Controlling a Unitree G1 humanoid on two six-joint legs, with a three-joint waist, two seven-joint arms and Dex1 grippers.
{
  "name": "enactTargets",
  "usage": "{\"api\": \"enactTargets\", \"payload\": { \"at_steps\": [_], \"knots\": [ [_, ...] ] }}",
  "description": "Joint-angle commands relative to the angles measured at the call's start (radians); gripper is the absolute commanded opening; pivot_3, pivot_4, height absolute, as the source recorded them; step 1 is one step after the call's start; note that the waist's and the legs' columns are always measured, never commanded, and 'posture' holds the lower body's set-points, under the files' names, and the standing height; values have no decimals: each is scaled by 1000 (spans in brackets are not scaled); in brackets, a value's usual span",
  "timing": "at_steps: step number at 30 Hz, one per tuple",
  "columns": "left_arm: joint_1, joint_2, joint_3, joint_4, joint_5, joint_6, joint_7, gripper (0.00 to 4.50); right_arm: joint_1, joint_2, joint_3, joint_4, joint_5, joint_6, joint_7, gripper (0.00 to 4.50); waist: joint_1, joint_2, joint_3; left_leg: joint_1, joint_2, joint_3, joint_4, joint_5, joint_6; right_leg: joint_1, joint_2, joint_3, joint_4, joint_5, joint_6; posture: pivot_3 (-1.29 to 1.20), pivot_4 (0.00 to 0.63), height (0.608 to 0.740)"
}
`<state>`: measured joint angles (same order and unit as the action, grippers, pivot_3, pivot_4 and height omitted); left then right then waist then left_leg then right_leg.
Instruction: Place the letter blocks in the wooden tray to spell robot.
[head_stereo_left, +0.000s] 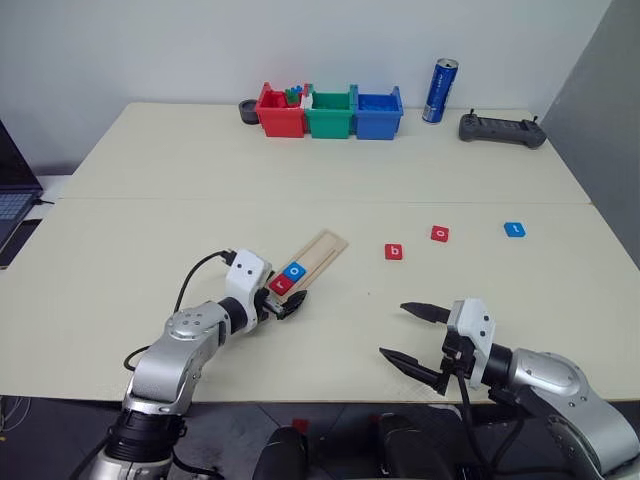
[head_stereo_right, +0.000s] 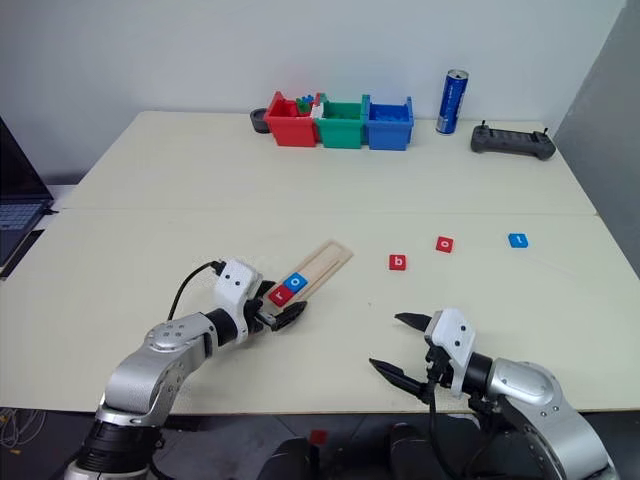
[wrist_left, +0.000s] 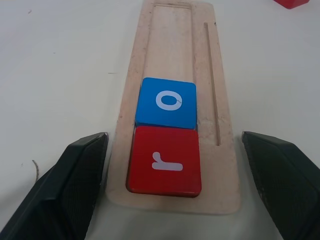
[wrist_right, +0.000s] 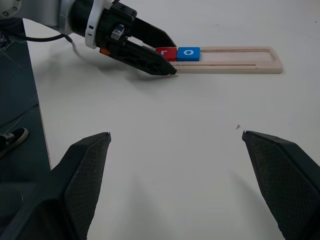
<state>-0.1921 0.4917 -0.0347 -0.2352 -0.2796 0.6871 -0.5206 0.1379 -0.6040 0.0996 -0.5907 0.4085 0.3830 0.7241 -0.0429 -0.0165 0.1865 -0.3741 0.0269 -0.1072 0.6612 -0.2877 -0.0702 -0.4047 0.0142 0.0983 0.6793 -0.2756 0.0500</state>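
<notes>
Here pale wooden tray (wrist_left: 220, 165) holds red r block (wrist_left: 165, 161), blue o block (wrist_left: 166, 102); both tools apart.

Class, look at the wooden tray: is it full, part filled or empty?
Part filled. The tray holds two tiles at its near end, a red r and a blue o; the rest of its groove is bare.
</notes>
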Motion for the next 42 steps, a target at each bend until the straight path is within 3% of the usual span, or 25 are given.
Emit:
{"api": "enactTargets", "payload": {
  "at_steps": [1,3,8,17,23,28,37,42],
  "knots": [
    [-4,13,-16,-6,0,44,-11,4500,-7,5,2,-54,-3,-14,-5,4479,0,0,0,0,0,0,0,0,0,0,0,0,0,0,0,0,150,740],
    [-6,13,-13,-7,-6,65,-14,4500,-10,3,7,-59,-6,-14,-5,4479,0,0,0,0,0,0,0,0,0,0,0,0,0,0,0,0,150,740],
    [-11,9,-2,-7,-21,111,-12,3384,-37,-5,1,-77,17,17,-3,4500,0,0,0,0,0,0,0,0,0,0,0,0,0,0,0,0,150,740],
    [-5,67,20,16,-37,86,-84,3382,-117,-97,-20,-95,88,79,95,4500,-4,0,0,1,0,0,0,0,0,0,0,0,0,0,0,0,150,740],
    [15,183,-71,33,7,-122,-288,3382,-182,-171,-45,-52,102,92,164,4500,-5,0,0,0,0,0,0,0,0,0,0,0,0,0,0,0,150,740],
    [-27,263,-177,119,73,-383,-510,3382,-109,-296,-137,-60,129,123,240,4500,13,0,0,-1,-1,1,0,0,0,0,-1,0,-2,1,-1,0,150,740],
    [-191,212,-310,315,151,-636,-732,3382,62,-351,-331,-95,127,145,233,4500,14,0,0,-2,-1,1,0,0,0,0,-1,-1,-3,1,-1,0,150,740],
    [-251,172,-337,401,172,-707,-791,3382,136,-348,-367,-126,120,143,235,4500,14,0,0,-2,-1,0,1,0,1,0,0,-1,-2,1,-1,0,150,740]
  ]
}}
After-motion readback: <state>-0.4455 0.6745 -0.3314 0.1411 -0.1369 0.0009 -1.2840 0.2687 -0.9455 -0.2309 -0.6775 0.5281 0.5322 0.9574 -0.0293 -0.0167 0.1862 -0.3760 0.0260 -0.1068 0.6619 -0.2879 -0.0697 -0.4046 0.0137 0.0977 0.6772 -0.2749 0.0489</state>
